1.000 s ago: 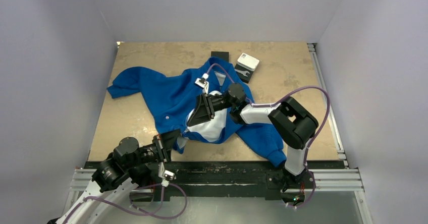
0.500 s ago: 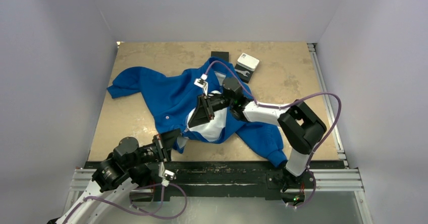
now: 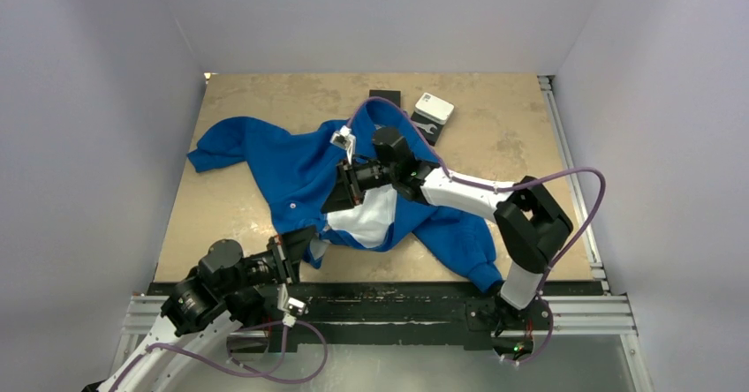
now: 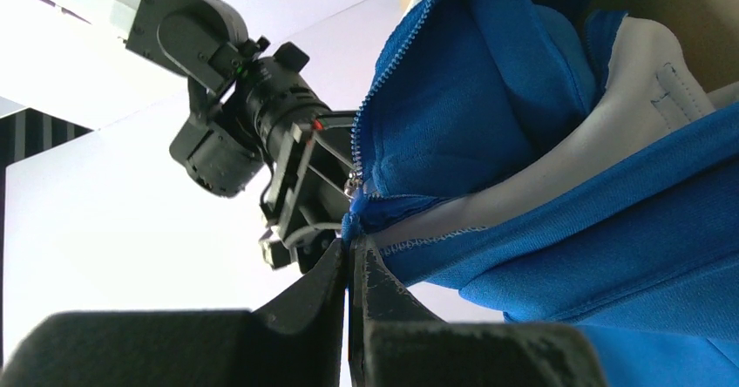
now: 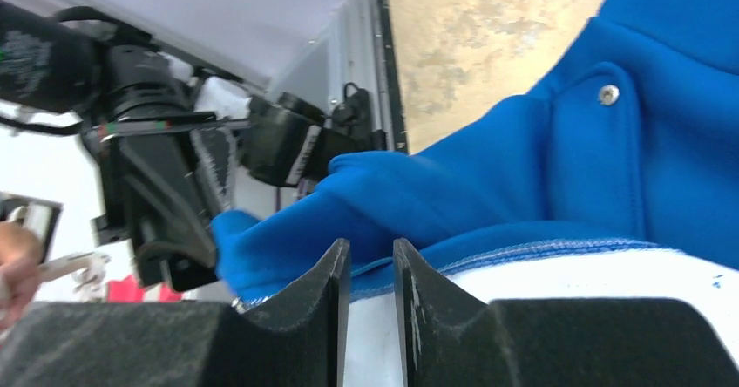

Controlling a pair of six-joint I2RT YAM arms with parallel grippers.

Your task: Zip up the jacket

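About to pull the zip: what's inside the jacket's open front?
White lining shows inside the jacket, between its parted front edges. The right fingers sit over the opening's upper part, so what lies beneath them cannot be seen from above.

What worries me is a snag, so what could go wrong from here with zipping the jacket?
1. The right gripper is nearly closed over the jacket's edge with no pull visible; it may pinch only cloth.
2. The left gripper holds the hem just at its tips; a tug could slip it.
3. The white lining bulges beside the zipper and might catch.
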